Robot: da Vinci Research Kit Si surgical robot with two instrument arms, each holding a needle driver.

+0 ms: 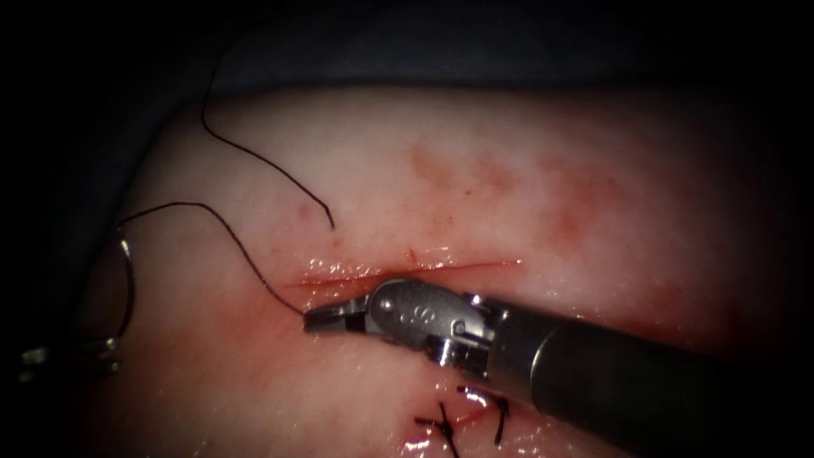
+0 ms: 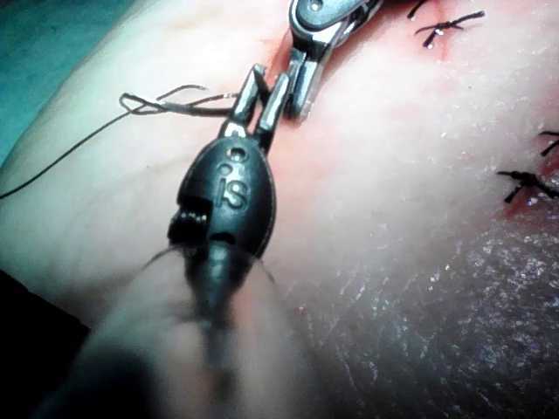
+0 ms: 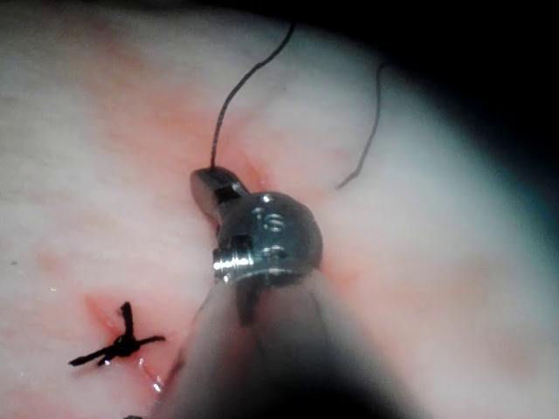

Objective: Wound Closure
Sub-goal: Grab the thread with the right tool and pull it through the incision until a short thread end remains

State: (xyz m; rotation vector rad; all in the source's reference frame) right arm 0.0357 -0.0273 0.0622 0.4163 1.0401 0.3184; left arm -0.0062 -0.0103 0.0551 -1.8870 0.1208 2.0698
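While the right tool (image 1: 326, 318) has its jaws pressed together on the thread (image 1: 229, 229), pinching it at the very tips, it sits just below the left end of the cut (image 1: 424, 265). From that pinch the thread runs up and left over the tissue (image 1: 509, 170), then bends down to the needle (image 1: 130, 271). A second strand goes into the tissue above the cut.

The needle is well left of the cut, at the tissue's dim edge and not in the tissue. Its lower end is at the left tool (image 1: 68, 356). Can't tell if that tool grips it or is spread.

Handling, my guess: the needle is light, stiff and slick steel, so it likely rolls if taken near either end. Best taken on the body, behind the point. The thread is limp and thin, easily frayed by a hard pinch.

Needle's long axis runs roughly up-down in the endoscope view, bow bulging right, thread end uppermost. Which way the point faces isn't clear.

Tied stitches (image 1: 475, 407) sit below the right tool's shaft.
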